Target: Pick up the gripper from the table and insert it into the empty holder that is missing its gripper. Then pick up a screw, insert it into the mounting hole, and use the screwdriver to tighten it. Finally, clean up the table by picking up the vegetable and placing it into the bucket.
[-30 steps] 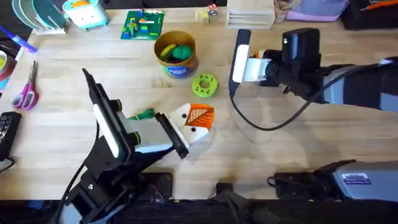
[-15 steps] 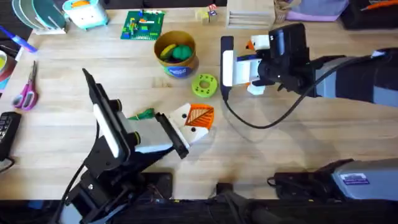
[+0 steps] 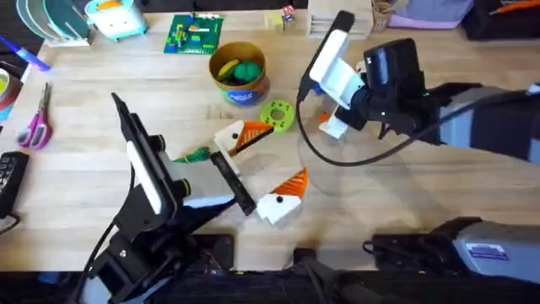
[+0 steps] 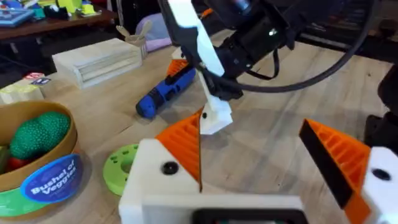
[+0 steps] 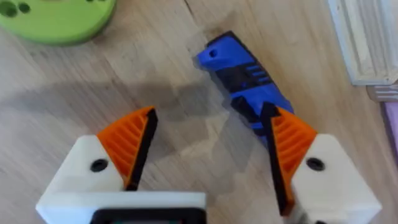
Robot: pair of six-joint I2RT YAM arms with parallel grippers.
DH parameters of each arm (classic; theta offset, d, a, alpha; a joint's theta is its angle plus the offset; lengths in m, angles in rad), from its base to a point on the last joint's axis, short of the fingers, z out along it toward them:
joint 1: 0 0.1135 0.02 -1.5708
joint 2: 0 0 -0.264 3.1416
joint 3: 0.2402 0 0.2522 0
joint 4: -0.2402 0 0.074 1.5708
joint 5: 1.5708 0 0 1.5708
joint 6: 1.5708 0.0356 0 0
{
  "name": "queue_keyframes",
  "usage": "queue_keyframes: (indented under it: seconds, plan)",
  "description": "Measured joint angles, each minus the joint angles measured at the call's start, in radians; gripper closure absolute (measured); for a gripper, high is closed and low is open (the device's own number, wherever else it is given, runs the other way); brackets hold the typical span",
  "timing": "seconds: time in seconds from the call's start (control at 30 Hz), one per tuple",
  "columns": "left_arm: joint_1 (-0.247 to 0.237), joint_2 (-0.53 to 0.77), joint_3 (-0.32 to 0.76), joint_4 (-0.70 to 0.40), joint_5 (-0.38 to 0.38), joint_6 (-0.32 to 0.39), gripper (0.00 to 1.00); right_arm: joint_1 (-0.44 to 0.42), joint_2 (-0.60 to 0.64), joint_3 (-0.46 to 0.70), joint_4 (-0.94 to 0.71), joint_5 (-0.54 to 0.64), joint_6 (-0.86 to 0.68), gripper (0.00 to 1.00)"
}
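Your right gripper (image 5: 205,149) hangs low over the table (image 3: 84,177) with its fingers spread apart and nothing between them; the blue screwdriver (image 5: 242,78) lies flat on the wood just ahead of one orange pad, beside the green disc (image 5: 56,18). Your left gripper (image 4: 267,162) is also spread wide and empty, both its white mounts carrying orange tips. Judging from that, the fitting of the tip looks finished, and you seem to be at the screwdriver step; I cannot see a screw. The vegetable (image 3: 192,155) lies on the table, well apart from the bucket (image 3: 239,72), so cleanup remains.
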Motion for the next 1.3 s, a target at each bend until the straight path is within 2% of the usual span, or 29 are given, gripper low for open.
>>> queue_keyframes:
  seconds: [0.23, 0.37, 0.43, 0.57, 0.7, 0.83, 0.9, 1.0, 1.13, 1.3]
  plan:
    - [0.000, 0.000, 0.000, 0.000, -0.006, 0.002, 0.008, 0.057, -0.210, -0.006, 0.006, -0.015, 0.201, 0.007]
    - [0.000, 0.000, 0.001, 0.001, -0.038, -0.002, 0.009, 0.071, -0.246, -0.006, 0.007, -0.023, 0.246, 0.007]
    - [0.000, 0.000, 0.021, -0.045, -0.076, -0.033, 0.008, 0.072, -0.245, -0.006, 0.001, -0.025, 0.261, 0.007]
    - [0.000, 0.008, 0.181, -0.306, -0.193, -0.107, 0.008, 0.073, -0.245, -0.006, 0.001, -0.025, 0.317, 0.007]
    - [0.000, 0.061, 0.424, -0.517, -0.312, -0.119, 0.008, 0.073, -0.245, -0.006, 0.001, -0.025, 0.371, 0.007]
    - [0.000, 0.139, 0.650, -0.651, -0.398, -0.035, 0.009, 0.073, -0.245, -0.006, 0.001, -0.025, 0.395, 0.007]
    - [0.000, 0.181, 0.762, -0.774, -0.433, 0.038, 0.010, 0.073, -0.245, -0.006, 0.001, -0.025, 0.402, 0.009]
    - [0.000, 0.230, 0.875, -0.990, -0.480, 0.121, 0.010, 0.073, -0.245, -0.006, 0.001, -0.025, 0.408, 0.007]
    - [0.000, 0.299, 0.961, -1.231, -0.544, 0.182, 0.010, 0.073, -0.245, -0.006, 0.001, -0.025, 0.409, 0.005]
    - [0.000, 0.382, 0.985, -1.415, -0.601, 0.211, 0.011, 0.073, -0.245, -0.006, 0.001, -0.026, 0.412, 0.009]
